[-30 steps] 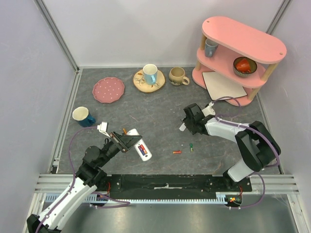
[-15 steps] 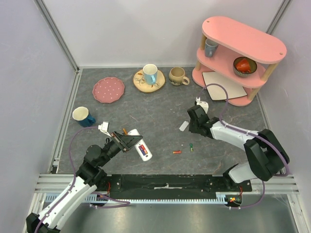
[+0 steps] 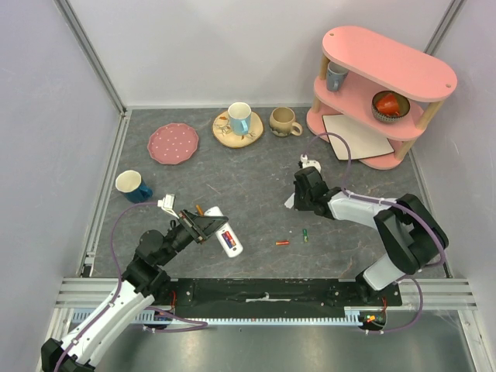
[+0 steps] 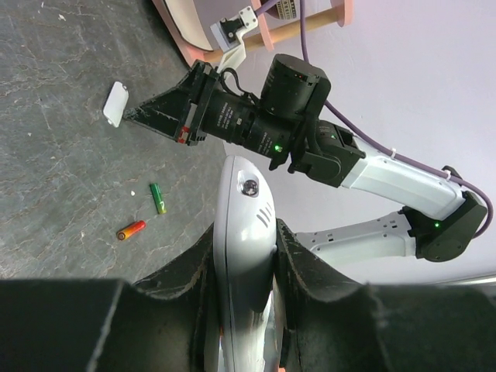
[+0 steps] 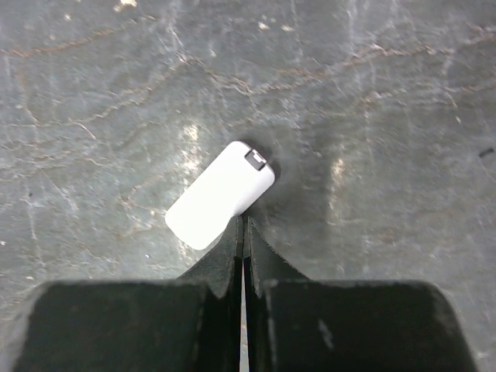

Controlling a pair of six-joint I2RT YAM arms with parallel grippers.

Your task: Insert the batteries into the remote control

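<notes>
Seeing the right gripper (image 5: 242, 232) fully closed on nothing, where a second ago it was parted. Backed off from the white cover plate (image 5: 221, 192) in between, now back down with closed tips at the plate's near edge. Touching or just off, can't tell.

Reading the cover plate as released and parked: flat on the worktop (image 3: 256, 174), same spot as before, not gripped.

No change at the left gripper (image 4: 246, 232): still clamped on the remote control (image 4: 248, 190), at the near left of the worktop, pointing toward the right arm. Noting a red-and-blue patch on the remote's upward face in the top view. Possibly a cell already in the bay, too small to confirm.

Counting two loose batteries on the worktop between the arms: red-orange battery (image 3: 283, 242) and green battery (image 3: 305, 235), near each other, apart, well clear of the remote.

Taking this to mean cover off, bay presumably reachable, right arm free for a pick. Probably next: reopen, go for the cover plate.

Watching for closed tips nudging the plate, and for small round cells rolling on approach.
</notes>
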